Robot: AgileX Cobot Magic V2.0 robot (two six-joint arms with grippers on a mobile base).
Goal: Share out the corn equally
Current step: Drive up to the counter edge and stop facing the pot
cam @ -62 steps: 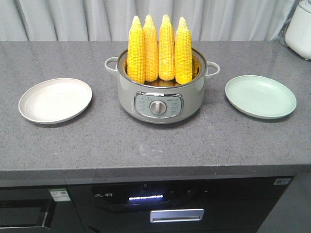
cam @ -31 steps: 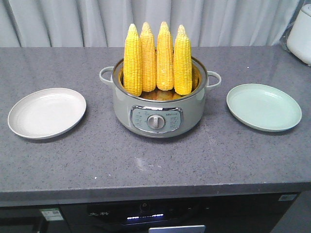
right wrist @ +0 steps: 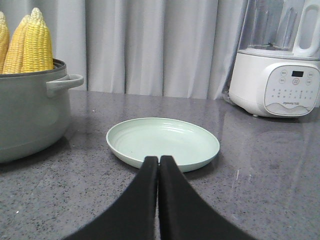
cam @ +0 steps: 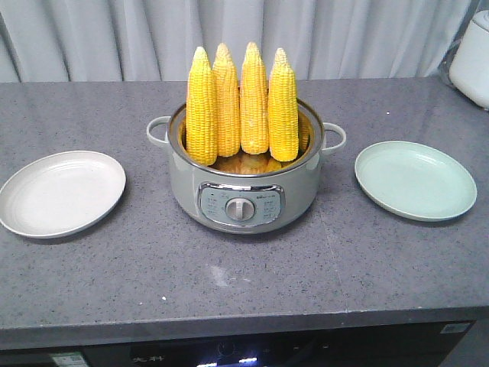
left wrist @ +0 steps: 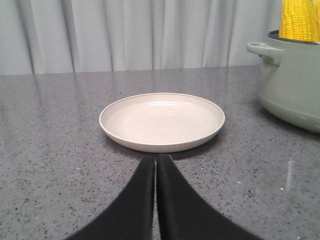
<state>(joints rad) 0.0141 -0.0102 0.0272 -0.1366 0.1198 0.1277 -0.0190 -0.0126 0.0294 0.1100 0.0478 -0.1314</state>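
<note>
Several yellow corn cobs (cam: 241,103) stand upright, tips up, in a grey-green electric pot (cam: 241,195) at the middle of the counter. A cream plate (cam: 59,193) lies to the pot's left and a pale green plate (cam: 415,180) to its right; both hold nothing. My left gripper (left wrist: 156,159) is shut just short of the cream plate (left wrist: 161,120), the pot (left wrist: 292,80) and corn (left wrist: 300,19) off to its right. In the right wrist view my right gripper (right wrist: 159,160) is shut at the near rim of the green plate (right wrist: 162,140), with corn (right wrist: 30,42) to the left. Neither gripper shows in the front view.
A white blender (right wrist: 280,65) stands behind the green plate at the right, its edge at the front view's corner (cam: 472,57). Grey curtains hang behind the counter. The counter's front edge (cam: 244,325) runs above a dark appliance.
The front view has shifted closer and lower: pot, corn and plates sit lower and larger in frame, the cream plate further left. The objects themselves have not moved on the counter.
</note>
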